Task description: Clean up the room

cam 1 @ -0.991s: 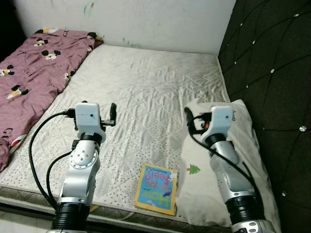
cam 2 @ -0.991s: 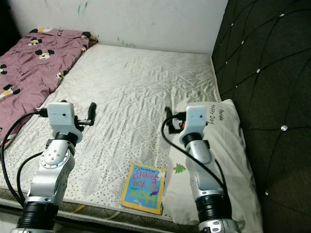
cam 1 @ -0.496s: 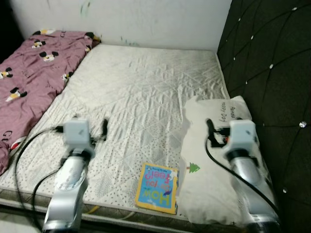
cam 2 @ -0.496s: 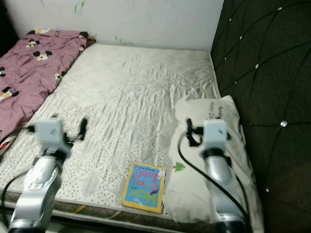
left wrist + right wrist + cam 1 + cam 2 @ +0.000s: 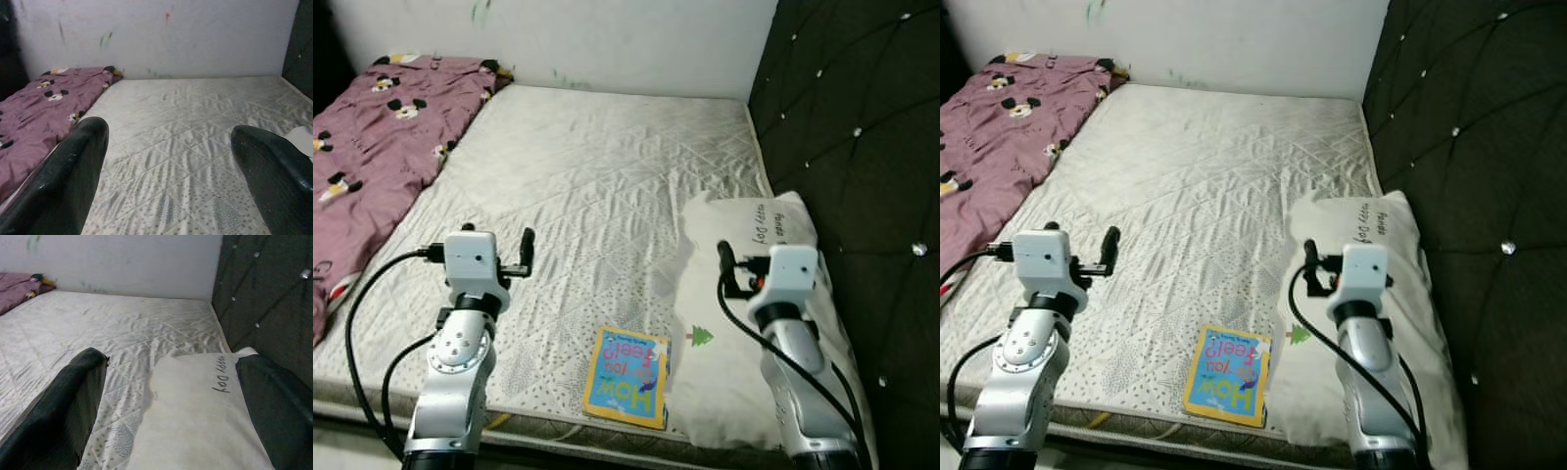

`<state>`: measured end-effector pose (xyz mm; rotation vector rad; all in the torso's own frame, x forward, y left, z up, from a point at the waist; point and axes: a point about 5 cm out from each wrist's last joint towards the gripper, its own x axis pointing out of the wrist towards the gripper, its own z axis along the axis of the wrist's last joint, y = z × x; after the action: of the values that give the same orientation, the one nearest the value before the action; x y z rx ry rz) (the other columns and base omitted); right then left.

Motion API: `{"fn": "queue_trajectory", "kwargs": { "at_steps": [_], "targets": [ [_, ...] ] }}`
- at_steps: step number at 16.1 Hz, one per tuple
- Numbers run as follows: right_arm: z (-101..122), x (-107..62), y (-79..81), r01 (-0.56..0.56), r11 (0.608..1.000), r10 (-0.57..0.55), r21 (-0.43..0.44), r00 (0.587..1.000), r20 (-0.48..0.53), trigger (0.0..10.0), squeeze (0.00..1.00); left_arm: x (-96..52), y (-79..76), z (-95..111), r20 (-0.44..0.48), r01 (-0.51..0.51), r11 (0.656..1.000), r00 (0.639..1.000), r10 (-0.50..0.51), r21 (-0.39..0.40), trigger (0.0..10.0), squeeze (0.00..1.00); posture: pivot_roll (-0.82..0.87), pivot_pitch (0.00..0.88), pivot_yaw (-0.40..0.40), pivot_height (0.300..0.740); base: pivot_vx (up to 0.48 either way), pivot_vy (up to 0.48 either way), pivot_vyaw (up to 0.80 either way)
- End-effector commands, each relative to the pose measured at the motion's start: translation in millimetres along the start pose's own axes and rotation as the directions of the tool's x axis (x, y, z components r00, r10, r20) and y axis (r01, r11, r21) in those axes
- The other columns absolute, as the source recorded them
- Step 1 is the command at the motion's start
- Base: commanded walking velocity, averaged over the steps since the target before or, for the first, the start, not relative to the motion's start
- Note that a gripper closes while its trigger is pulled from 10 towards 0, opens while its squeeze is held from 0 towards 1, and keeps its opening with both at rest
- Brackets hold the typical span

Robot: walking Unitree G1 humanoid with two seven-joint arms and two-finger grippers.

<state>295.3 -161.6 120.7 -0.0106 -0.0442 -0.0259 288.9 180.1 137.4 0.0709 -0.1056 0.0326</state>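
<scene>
Hovering empty with fingers spread, the left gripper (image 5: 166, 171) and right gripper (image 5: 171, 406) face the far wall, with a book (image 5: 626, 378) behind their fingers at the mattress (image 5: 607, 176) edge beside a pillow (image 5: 744, 372), where a careless nudge could probably tip it off.

We look down on a bed with a bare quilted white mattress (image 5: 607, 186) that runs up to a plain white wall (image 5: 607, 39) marked with faint green and red smudges. On our right stands a black tufted headboard (image 5: 842, 108) studded with shiny buttons. The far left corner lies in dark shadow, and the light is soft and even
</scene>
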Motion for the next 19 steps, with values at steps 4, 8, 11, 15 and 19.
{"fn": "queue_trajectory", "kwargs": {
  "at_steps": [4, 8, 11, 15, 19],
  "targets": [
    [0, -6.2, -7.0, 0.062, 0.998, -0.062, 0.007, 0.998, 0.008, 10.0, 0.0, 12.0, -10.6, 2, -0.006, 0.059, 0.998, 0.998, -0.059, -0.001, 10.0, 0.0, -0.04, 0.062, 0.083, 0.74, 0.0, 0.0, 0.0],
    [0, -4.1, -3.0, 0.007, 1.0, -0.007, -0.021, 1.0, -0.005, 10.0, 0.0, 6.8, -8.1, 0, -0.01, 0.015, 1.0, 1.0, -0.015, -0.018, 10.0, 0.0, -0.02, 0.075, 0.036, 0.74, 0.0, 0.0, 0.0],
    [2, 2.3, 3.6, -0.041, 0.998, 0.041, -0.044, 0.999, -0.005, 10.0, 0.0, -0.8, -8.0, -1, -0.011, -0.008, 1.0, 1.0, 0.008, -0.018, 10.0, 0.0, 0.01, 0.086, -0.009, 0.74, 0.0, 0.0, 0.0],
    [3, 10.1, 10.6, -0.083, 0.996, 0.083, -0.037, 0.996, -0.011, 10.0, 0.0, -7.8, 0.6, -3, -0.021, -0.06, 0.998, 0.998, 0.059, -0.024, 10.0, 0.0, 0.03, 0.099, -0.028, 0.74, 0.0, 0.0, 0.0],
    [3, 10.7, 10.6, -0.084, 0.996, 0.084, -0.032, 0.996, -0.012, 10.0, 0.0, -6.3, -0.9, -3, -0.035, -0.054, 0.997, 0.998, 0.052, -0.058, 10.0, 0.0, 0.02, 0.101, -0.022, 0.74, 0.0, 0.0, 0.0]
  ]
}}
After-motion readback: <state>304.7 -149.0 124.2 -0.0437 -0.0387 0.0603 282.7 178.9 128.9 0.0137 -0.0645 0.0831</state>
